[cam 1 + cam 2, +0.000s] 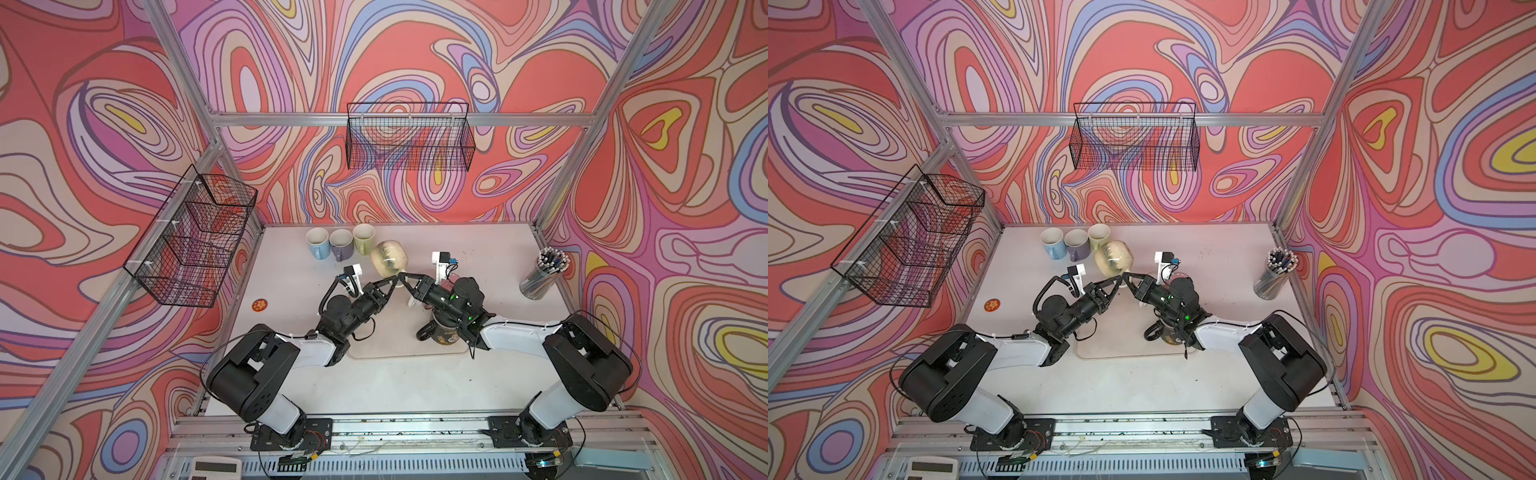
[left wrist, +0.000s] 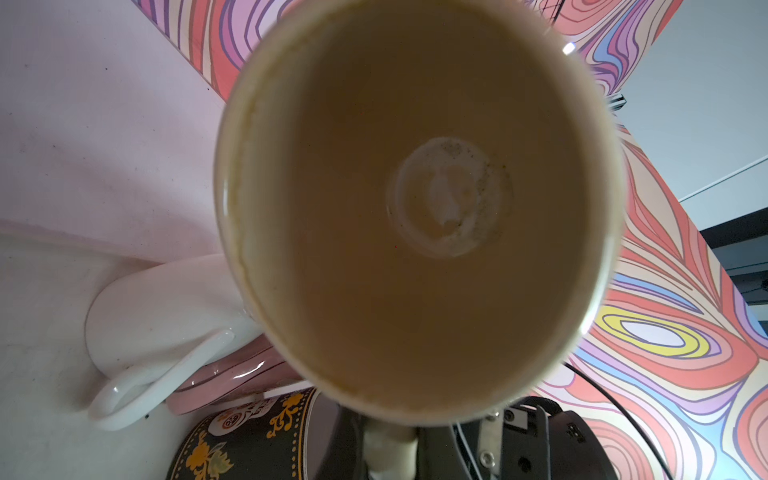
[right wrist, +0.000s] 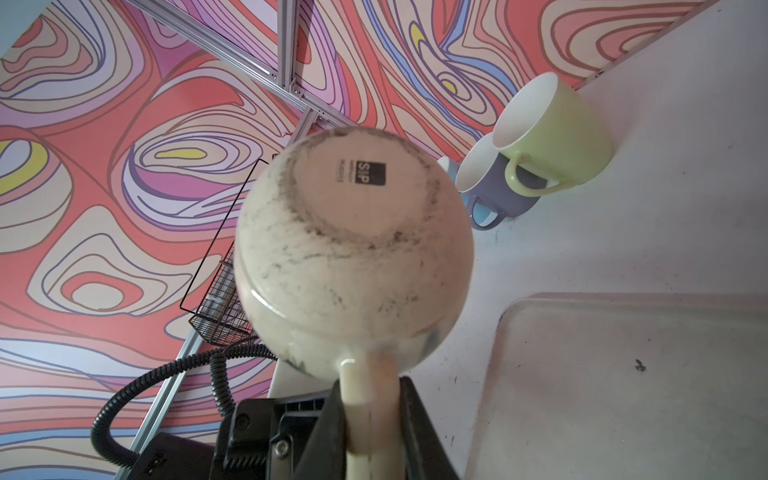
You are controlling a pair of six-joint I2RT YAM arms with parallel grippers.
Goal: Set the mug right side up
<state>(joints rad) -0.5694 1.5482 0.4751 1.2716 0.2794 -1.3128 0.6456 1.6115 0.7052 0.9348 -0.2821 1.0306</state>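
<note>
Behind the cream mug point(image 1: 388, 257) stands a green mug point(image 1: 363, 239), well clear of it.

**A Mug Held by Two Grippers**

A cream mug point(image 1: 1112, 258) is seen held on its side in the air above the white table point(image 1: 1225, 374). Its handle is gripped by the tips of the left gripper point(image 1: 1118, 283) and the right gripper point(image 1: 1128, 277), which are found tip to tip there. A blue mug point(image 1: 1052, 244), a purple mug point(image 1: 1076, 246) and a green mug point(image 1: 1098, 236) are lined up behind it. A black mug point(image 1: 1166, 334) is half hidden under the right arm.
</note>
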